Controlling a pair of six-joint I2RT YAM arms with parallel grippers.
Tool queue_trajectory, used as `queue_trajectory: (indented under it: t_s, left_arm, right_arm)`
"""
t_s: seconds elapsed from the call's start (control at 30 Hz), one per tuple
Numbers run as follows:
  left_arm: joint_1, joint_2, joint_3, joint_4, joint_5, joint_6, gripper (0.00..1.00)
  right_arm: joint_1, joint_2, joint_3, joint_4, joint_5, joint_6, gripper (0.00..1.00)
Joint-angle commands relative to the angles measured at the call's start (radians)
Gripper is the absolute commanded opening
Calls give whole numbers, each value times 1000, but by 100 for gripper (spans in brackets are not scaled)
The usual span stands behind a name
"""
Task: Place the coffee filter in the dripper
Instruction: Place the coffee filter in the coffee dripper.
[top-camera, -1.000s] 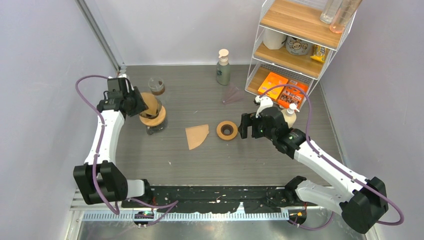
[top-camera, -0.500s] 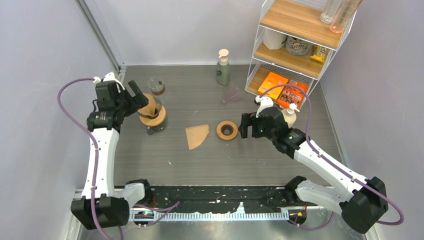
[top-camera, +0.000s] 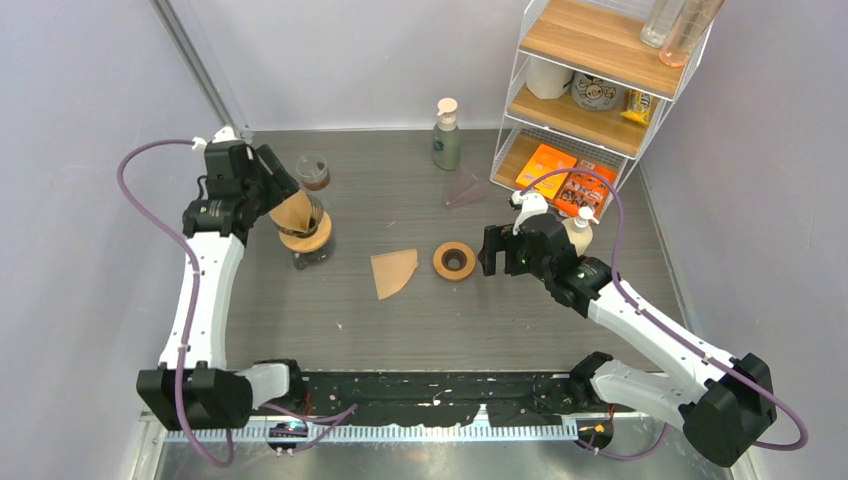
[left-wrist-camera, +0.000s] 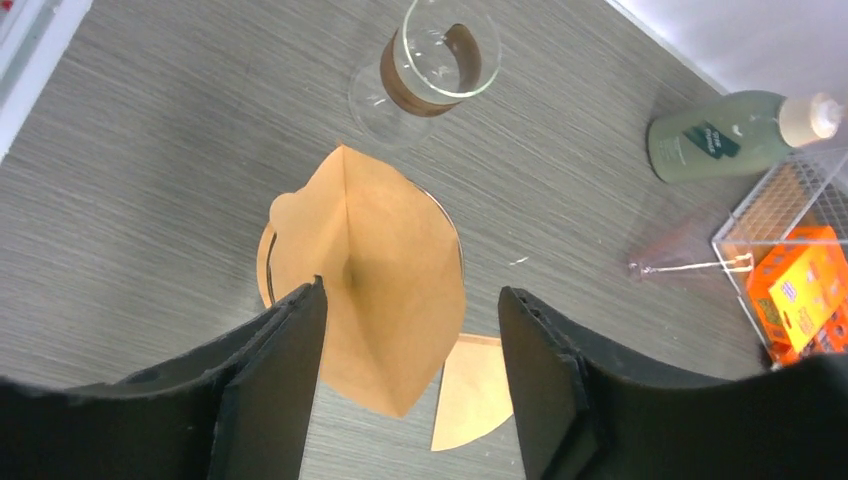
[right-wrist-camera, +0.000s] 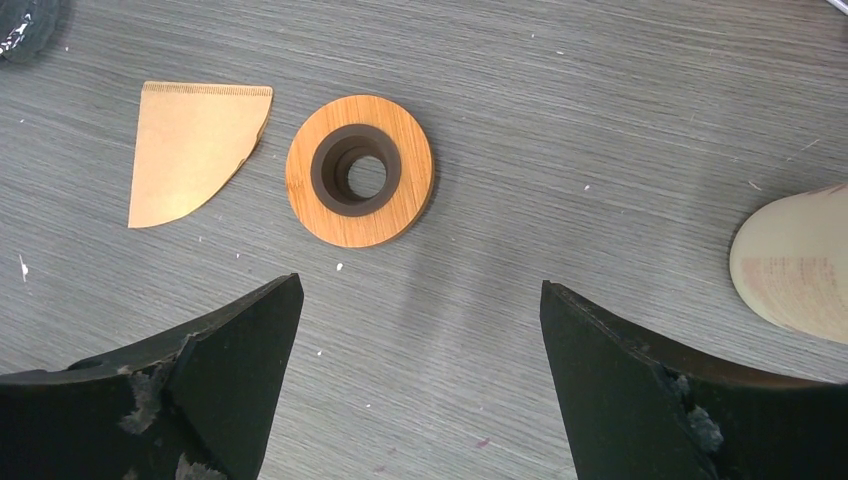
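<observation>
— What changes at the left claw (left-wrist-camera: 410, 295)?
— It has opened further but is now closing. The coffee filter (left-wrist-camera: 390, 250) now sits alone in the dripper (top-camera: 316, 240).
— So the placing is done?
— I think so. The right claw (right-wrist-camera: 420, 290) is wide open, holding nothing.

An opened coffee filter (left-wrist-camera: 380, 240) sits in the dripper (top-camera: 308, 243) at the left of the bench (top-camera: 400, 330). A glass beaker (top-camera: 313, 172) stands just behind the dripper. The left hand (left-wrist-camera: 412, 290) hangs above that filter, one finger to each side of it. Near the bench's middle a second filter (top-camera: 393, 272) lies flat, with a ring (top-camera: 454, 261) just to its right. The right hand (right-wrist-camera: 420, 288) is right of the ring, apart from it. A bottle (top-camera: 447, 135) stands at the back, with a shelf rack (top-camera: 590, 90) in the back right corner.
</observation>
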Motion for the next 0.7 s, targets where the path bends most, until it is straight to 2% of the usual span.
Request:
queue_trajectory:
  t_s: [0.0,0.1,0.2,0.5,0.67]
  left_arm:
    - [-15,77,66,-17,-100,-13,58]
    - [-18,129,94,-57,-144,-15,39]
    - [-19,161,92,-60,-139,-16,25]
    - [-28,266,83,-24,-29,16,18]
    - [-29,310,97,-69,-38,27,16]
  right_arm:
    - [-3,-8,6,11,30,-3,95]
    - [-3,-7,5,10,38,-4,96]
    - [-3,-4,6,7,49,-4,96]
    - [-3,7,9,5,52,-8,96]
    - [-3,7,7,6,53,-8,95]
